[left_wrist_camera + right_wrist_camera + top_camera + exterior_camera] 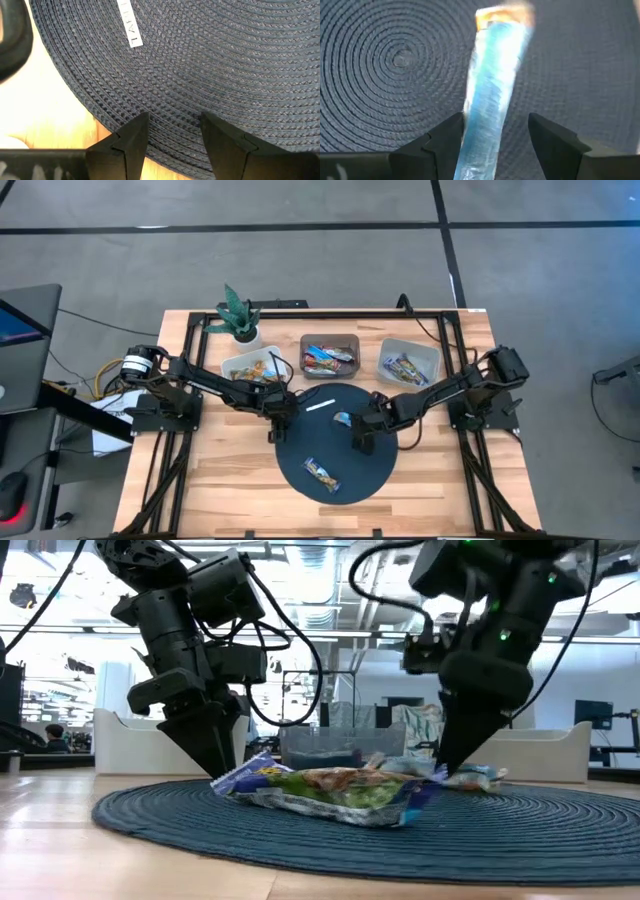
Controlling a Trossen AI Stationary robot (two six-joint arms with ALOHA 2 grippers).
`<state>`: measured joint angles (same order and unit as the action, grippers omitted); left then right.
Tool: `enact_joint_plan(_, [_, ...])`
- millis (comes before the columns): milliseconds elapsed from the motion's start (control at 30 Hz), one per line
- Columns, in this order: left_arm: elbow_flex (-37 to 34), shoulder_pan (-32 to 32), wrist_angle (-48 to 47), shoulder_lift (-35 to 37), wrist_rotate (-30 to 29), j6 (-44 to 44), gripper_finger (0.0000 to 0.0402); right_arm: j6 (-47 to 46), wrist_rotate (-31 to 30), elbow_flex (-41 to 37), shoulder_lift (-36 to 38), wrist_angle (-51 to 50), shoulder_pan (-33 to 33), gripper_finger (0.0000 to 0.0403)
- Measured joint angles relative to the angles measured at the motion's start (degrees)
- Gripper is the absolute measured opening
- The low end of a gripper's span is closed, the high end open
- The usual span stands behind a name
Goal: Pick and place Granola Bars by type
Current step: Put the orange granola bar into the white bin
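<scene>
Grey concrete floor w/ dark seam lines surrounds a light wood-plank table [230, 480] framed by black rails. Low view looks across into a bright room: white ceiling lights, pale furniture, monitors, a person seated far off at the edge.

Centre of the table holds a round dark-blue mat [335, 442], woven in coiled concentric rope rings. Behind it sit three shallow bins: a white one [232, 366] w/ brown/yellow bars, a grey one [330, 355] w/ mixed blue and orange bars, another white one [412, 362] w/ multicoloured bars. Small green star-shaped plant [238, 310] in a white pot stands near the back corner.

A thin white strip [128, 22] lies on the mat's back part; it carries small dark print, not legible.

Two granola bars remain on the mat. A blue shiny-wrapped bar [492, 80] w/ an orange crimped end lies just beside the right gripper [495, 135], running between its fingers; the jaws stand apart around it and I can't tell if they touch the wrapper. A multicoloured bar [335, 790] w/ crinkled foil lies near the mat's front edge, apart from both arms; wrapper lettering unreadable.

Left gripper [172, 132] hangs low over the mat's edge near the strip, fingers parted, nothing between them.
</scene>
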<state>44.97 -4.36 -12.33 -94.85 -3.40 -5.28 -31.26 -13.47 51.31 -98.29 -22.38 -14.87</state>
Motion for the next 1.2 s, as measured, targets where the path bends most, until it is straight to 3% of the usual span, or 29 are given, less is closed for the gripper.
enact_joint_plan(433, [0.02, 0.00, 0.20, 0.00, -0.02, 0.02, 0.0174, 6.36, 2.65, -0.07, -2.07, 2.53, 0.42, 0.0207])
enact_joint_plan(867, [0.02, 0.00, 0.26, 0.00, -0.02, 0.02, 0.0174, 14.02, 1.48, -0.17, -0.06, 7.13, -1.47, 0.0063])
enact_joint_plan(1200, [1.14, 0.00, -3.65, 0.60, -0.32, 0.41, 0.0174, 26.99, 1.09, -0.15, 0.01, 18.76, -0.97, 0.0018])
